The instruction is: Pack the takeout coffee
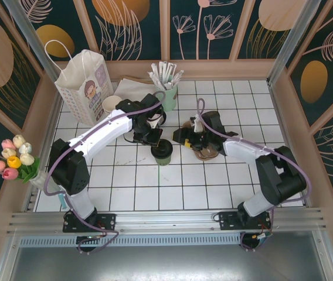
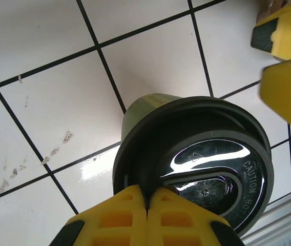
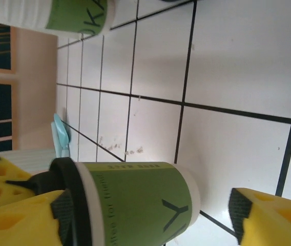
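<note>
Cup, green, black lid on, hangs by its lid from left gripper above tiled table. Left gripper pressed together, tips at lid's near rim. Right gripper spread wide, cup framed between its fingers; contact unclear.

The top camera looks down from above the near edge over the whole table. Both wrist cameras sit close — left above the cup, right beside it.
</note>
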{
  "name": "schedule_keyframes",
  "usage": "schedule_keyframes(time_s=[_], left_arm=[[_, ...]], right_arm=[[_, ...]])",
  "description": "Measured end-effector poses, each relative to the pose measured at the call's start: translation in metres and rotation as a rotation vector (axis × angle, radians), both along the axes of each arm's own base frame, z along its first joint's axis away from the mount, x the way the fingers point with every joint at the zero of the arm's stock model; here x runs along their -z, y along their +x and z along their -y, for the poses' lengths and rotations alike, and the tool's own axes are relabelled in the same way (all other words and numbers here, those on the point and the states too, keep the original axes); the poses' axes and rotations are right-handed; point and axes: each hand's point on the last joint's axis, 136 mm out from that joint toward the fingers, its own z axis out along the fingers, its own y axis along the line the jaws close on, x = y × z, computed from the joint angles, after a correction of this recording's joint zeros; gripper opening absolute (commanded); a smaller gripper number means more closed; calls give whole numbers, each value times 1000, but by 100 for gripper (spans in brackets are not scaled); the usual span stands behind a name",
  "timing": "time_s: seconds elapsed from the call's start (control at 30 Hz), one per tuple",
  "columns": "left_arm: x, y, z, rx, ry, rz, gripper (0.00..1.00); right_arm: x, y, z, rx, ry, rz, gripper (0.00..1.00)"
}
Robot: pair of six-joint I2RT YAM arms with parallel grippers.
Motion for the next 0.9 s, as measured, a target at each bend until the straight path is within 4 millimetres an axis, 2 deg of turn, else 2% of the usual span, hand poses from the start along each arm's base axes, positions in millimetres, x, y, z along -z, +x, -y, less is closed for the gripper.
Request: schedule_keyframes(time_s=[0.13,0.4,0.67,0.9], left_arm=[[2,1,-1,2,7,2,0],[15,-4,-10,3,54,-9,0],[16,-5,-10,5,34,10,0],[17,-6,-10,3,14,30,0]], right_arm=[[7,1,-5,-11,2,-47,71],[3,0,-18,-57,26,-58,72],[14,-11,-29,-102,24,-94,71],[14,-11,-33,-114,23,-82,69]])
